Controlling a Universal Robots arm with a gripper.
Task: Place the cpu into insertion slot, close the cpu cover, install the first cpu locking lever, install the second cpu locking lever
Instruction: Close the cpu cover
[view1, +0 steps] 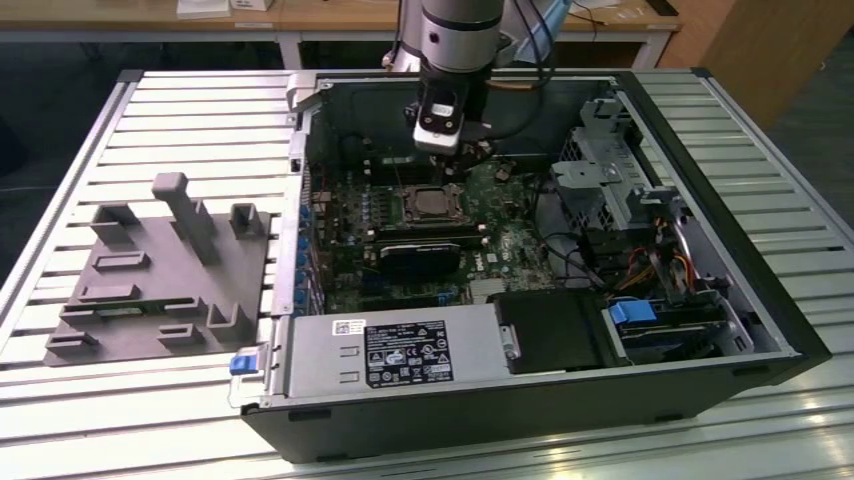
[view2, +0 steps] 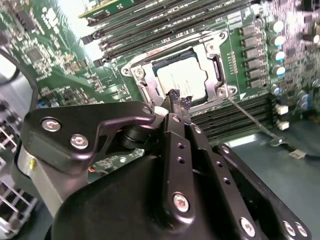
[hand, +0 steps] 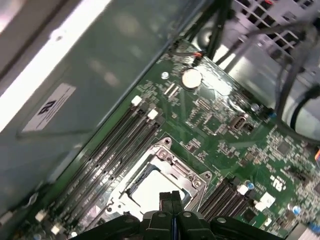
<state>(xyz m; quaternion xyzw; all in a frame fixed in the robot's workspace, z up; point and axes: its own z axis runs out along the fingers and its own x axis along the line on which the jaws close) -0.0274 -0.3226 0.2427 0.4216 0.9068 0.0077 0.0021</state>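
Black at its tips, the gripper (view2: 178, 102) was seen drawn shut in both wrist views, the tips pressed together just above the near edge of the cpu cover (view2: 216, 60). Nothing was pinched between them, and whether they touched the cover was hidden by the gripper's own body. The cpu (view2: 182, 80) was found lying flat in the insertion slot (view2: 167, 60), its silvery top framed by the lowered cover; one corner of it was blocked by the tips. A thin metal rod (view2: 250, 120) was seen reaching out from a corner of the cover across the memory slots (view2: 150, 25), its far end lying off the edge of the motherboard (view2: 50, 60). In the exterior view the gripper (view1: 461, 160) was hung over the socket, near the far wall of the open computer case (view1: 534, 420). The case was set on a slatted table (view1: 200, 100), with a grey fixture plate (view1: 160, 275) beside it.
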